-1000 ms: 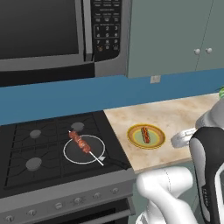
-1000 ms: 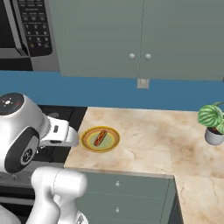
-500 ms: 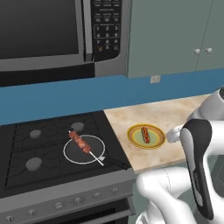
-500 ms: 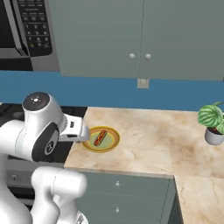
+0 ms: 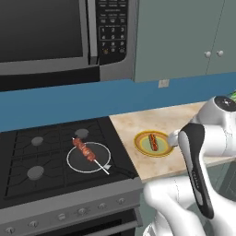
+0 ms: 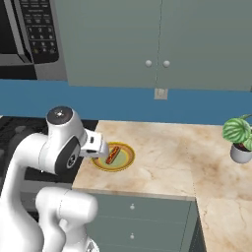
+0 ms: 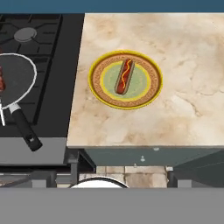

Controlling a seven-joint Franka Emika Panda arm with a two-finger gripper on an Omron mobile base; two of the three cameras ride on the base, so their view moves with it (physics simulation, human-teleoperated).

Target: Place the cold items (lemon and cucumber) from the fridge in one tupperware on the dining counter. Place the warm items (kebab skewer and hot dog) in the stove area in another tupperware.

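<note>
Hot dog [image 7: 124,77] on plate [image 7: 151,94] beside stove [image 7: 48,52]

Hot dog [image 7: 124,77] with mustard squiggle, frame centre, flat on yellow-rimmed plate [image 7: 96,89]; kebab skewer [image 5: 86,151] in pan [image 5: 73,162], lower left.

Blue wall [image 5: 69,103], grey-green cabinets [image 6: 162,44], marble counter [image 6: 197,157].

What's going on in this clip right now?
The robot arm is moving in over the counter beside the stove with its open gripper poised beside the hot dog, holding nothing. The hot dog lies on a yellow-rimmed plate on the marble counter next to the stove. The kebab skewer rests in a pan on the burners. Neither warm item has been picked up yet.
</note>
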